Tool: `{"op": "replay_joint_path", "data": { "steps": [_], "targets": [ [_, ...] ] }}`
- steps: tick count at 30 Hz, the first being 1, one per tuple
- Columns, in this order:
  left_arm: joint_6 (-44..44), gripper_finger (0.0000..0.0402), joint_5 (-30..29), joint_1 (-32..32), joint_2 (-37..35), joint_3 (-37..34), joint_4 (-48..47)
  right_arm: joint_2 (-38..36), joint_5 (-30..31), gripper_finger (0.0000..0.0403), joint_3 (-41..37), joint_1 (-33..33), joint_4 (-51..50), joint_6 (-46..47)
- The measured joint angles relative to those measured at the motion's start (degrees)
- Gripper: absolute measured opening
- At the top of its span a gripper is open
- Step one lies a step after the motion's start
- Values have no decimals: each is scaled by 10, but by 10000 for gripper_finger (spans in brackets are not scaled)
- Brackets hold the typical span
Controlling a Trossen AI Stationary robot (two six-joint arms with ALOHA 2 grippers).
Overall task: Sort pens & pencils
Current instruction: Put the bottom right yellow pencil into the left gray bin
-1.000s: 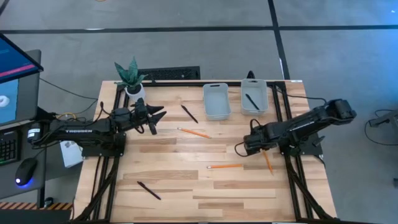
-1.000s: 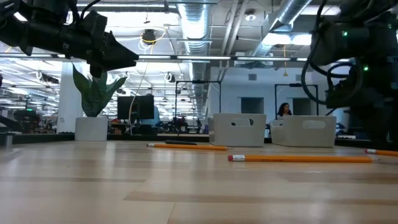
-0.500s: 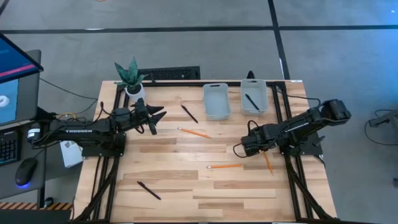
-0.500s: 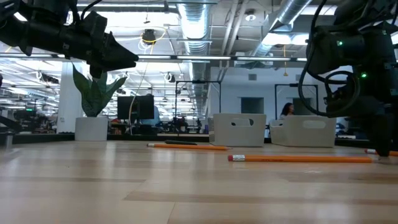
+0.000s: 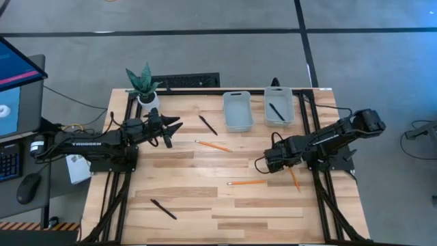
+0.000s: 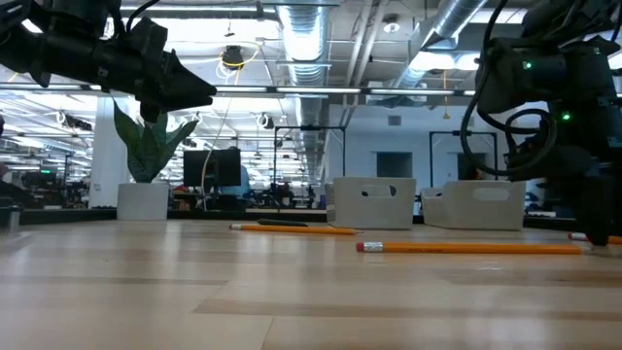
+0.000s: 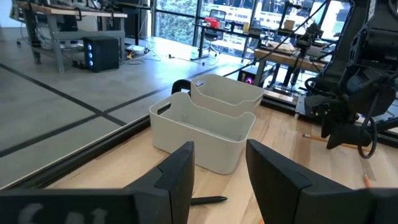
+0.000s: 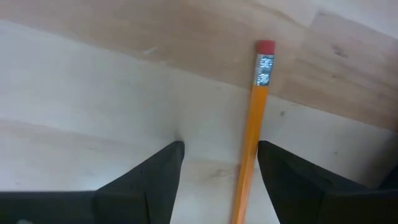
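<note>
1. Left tool [image 5: 174, 128] hangs above the far-left part of the worktop [image 5: 205, 205], beside the potted plant [image 5: 143, 85]. Its fingers [image 7: 180, 174] stand partly apart with nothing between them; this arm appears to be waiting.
2. Two pens lie loose: one pen [image 5: 164, 209] near the front-left edge, a second pen [image 5: 207, 124] at the rear, close to the left bin [image 5: 237, 111]. Both seem yet to be sorted.
3. One pencil [image 5: 212, 145] lies mid-worktop, slanted, apart from everything else.
4. The left bin looks empty, likely reserved for pencils. The right bin [image 5: 278, 106] holds a third pen [image 5: 276, 111], so it probably collects the pens.
5. Second pencil [image 5: 247, 182] lies just in front of the right tool [image 5: 261, 164].
6. Right tool is lowered close over the worktop, fingers wide apart, gripping nothing. In the wrist view the pencil shaft runs between the fingers [image 8: 155, 180], eraser end ahead: apparently lined up for a pinch.
7. Third pencil [image 5: 295, 179] lies near the right edge, partly under the right arm.
</note>
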Motion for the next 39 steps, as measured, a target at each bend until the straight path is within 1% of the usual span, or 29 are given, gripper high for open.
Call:
{"op": "replay_joint_path", "data": {
  "steps": [6, 10, 15, 28, 33, 39],
  "targets": [
    [0, 135, 0, 0, 0, 0, 0, 0, -7, 236, 0, 0, 18, -9],
    [0, 135, 0, 0, 0, 0, 0, 0, -8, 224, 0, 0, 25, -9],
    [0, 135, 0, 0, 0, 0, 0, 1, -9, 200, 0, 1, 36, -11],
    [0, 135, 0, 0, 0, 0, 0, 2, -5, 118, 0, 1, 41, -15],
    [0, 135, 0, 0, 0, 0, 0, 2, -4, 101, 0, 1, 41, -15],
    [0, 135, 0, 0, 0, 0, 0, 2, -3, 95, 0, 1, 40, -14]
  ]
}}
